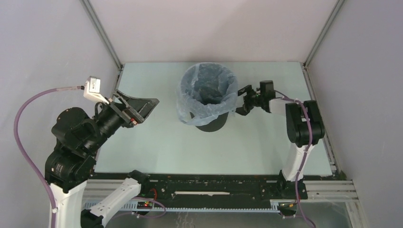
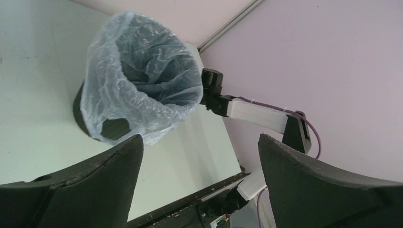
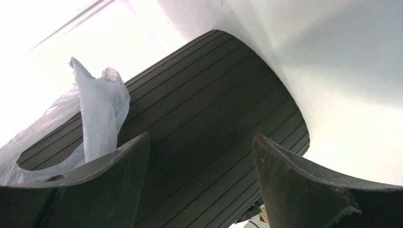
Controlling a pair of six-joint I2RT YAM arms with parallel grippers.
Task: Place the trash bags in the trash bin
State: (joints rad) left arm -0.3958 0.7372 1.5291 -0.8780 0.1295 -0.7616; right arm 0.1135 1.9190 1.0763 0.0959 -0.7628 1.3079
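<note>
The trash bin [image 1: 212, 124] stands upright at mid-table, black and round. The trash bag [image 1: 208, 92], thin pale blue film, lines its inside and folds down over the rim all round. My left gripper [image 1: 145, 111] is open and empty, well left of the bin and pointing at it. In the left wrist view the bag [image 2: 138, 80] and bin [image 2: 114, 129] lie beyond my spread left gripper [image 2: 200, 137]. My right gripper [image 1: 241, 100] is open just beside the bin's right side. Its wrist view shows the ribbed bin wall [image 3: 204, 109] and bag edge [image 3: 102, 114] close ahead of the right gripper [image 3: 202, 137], nothing between the fingers.
Pale walls with aluminium corner posts [image 1: 102, 33] close in the table [image 1: 157, 147] on three sides. A black rail [image 1: 214, 183] with wiring runs along the near edge, where both arm bases are bolted. The right arm's forearm [image 2: 256, 116] reaches in from the right.
</note>
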